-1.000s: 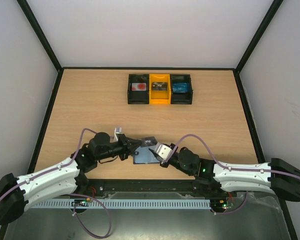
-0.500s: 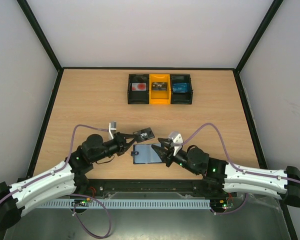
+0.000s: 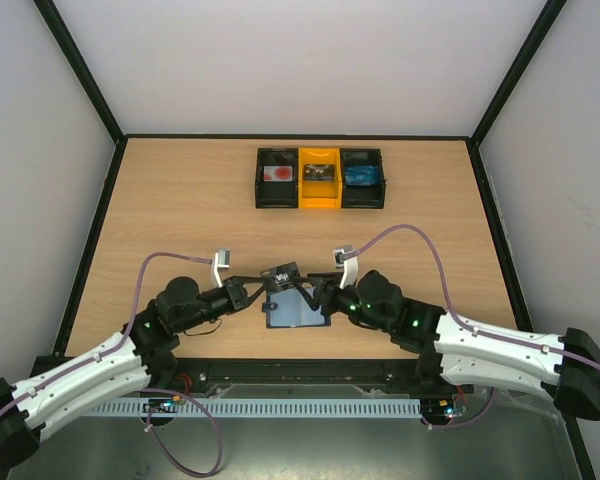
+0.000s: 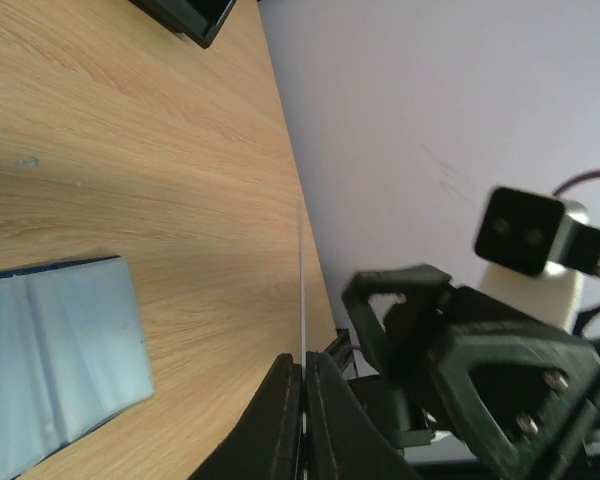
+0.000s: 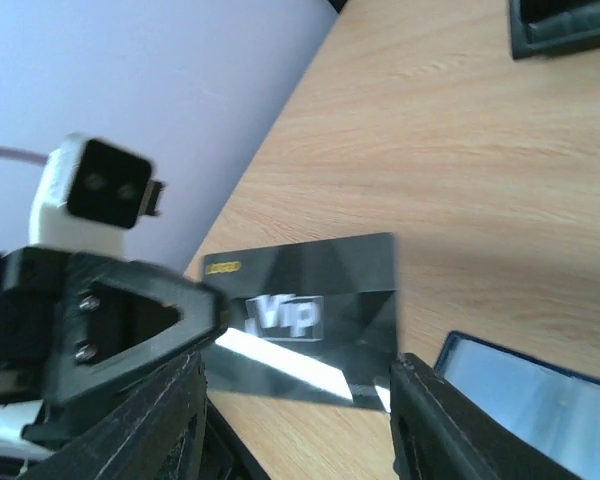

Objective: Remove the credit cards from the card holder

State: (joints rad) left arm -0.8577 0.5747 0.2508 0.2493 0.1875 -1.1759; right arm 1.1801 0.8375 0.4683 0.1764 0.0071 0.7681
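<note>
The card holder (image 3: 296, 312) lies open and flat on the table, its pale grey-blue pockets facing up. My left gripper (image 3: 265, 283) is shut on one of the credit cards (image 3: 280, 275), a black one lettered "VIP", held well above the holder's far edge. In the left wrist view this card (image 4: 302, 280) shows edge-on as a thin line between the pressed fingers (image 4: 280, 420). My right gripper (image 3: 316, 290) is open beside the card. In the right wrist view its fingers (image 5: 430, 420) stand either side of the card (image 5: 300, 300) without touching it. The holder (image 5: 540, 400) lies at lower right.
A row of three small bins (image 3: 320, 178), black, yellow and black, stands at the back middle with small items inside, the right one blue. Black frame rails edge the table. Both wrist cables arch over the arms near the holder.
The left gripper still holds the black card, now a little further left. The right gripper has opened wider and moved up.
</note>
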